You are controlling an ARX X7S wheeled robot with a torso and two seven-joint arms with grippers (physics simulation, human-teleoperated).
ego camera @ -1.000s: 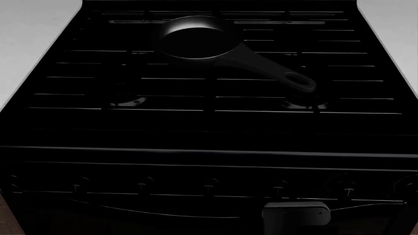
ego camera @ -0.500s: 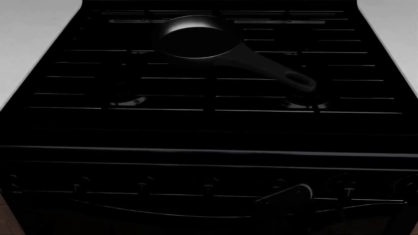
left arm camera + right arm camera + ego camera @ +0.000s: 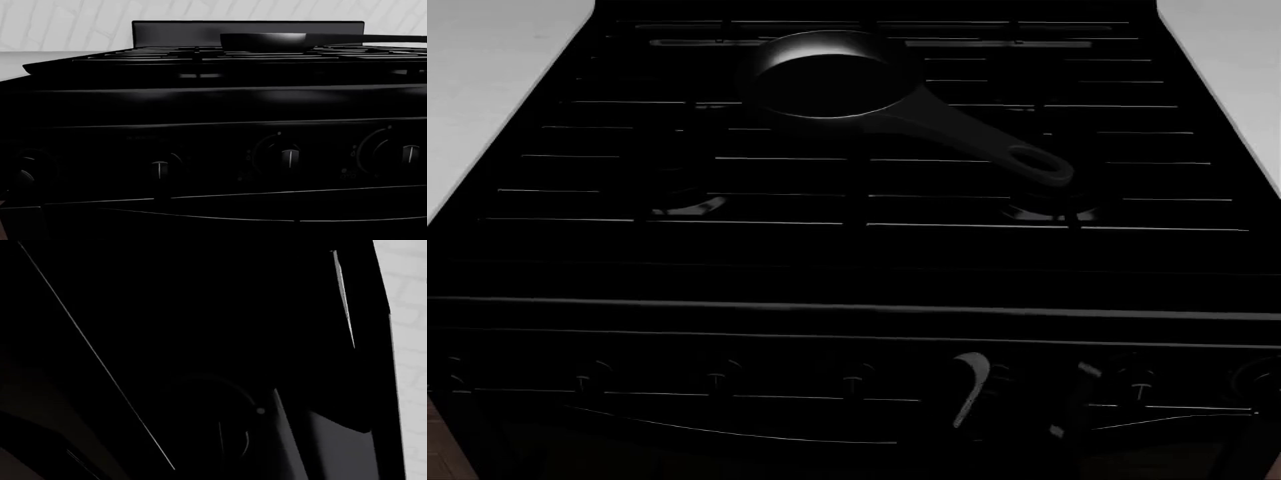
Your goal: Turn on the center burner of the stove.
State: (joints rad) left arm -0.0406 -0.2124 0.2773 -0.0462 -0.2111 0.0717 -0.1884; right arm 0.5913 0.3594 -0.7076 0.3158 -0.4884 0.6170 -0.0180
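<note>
Countertop (image 3: 481,90) in white flanks the matte-black stove (image 3: 854,260), whose grates carry a dark frying pan (image 3: 827,80) toward the back, while at the front knob row the right gripper (image 3: 1014,395) hangs by a right-of-center knob (image 3: 998,378), its jaws spread or pressed together I cannot tell

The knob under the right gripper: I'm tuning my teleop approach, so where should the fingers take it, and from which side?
Grip the knob by the raised upright bar across its face, fingers on opposite sides, coming straight at the stove's front panel. It projects forward from that vertical panel, as its neighbours show. The right gripper already sits there; whether it has closed, I cannot tell.
</note>
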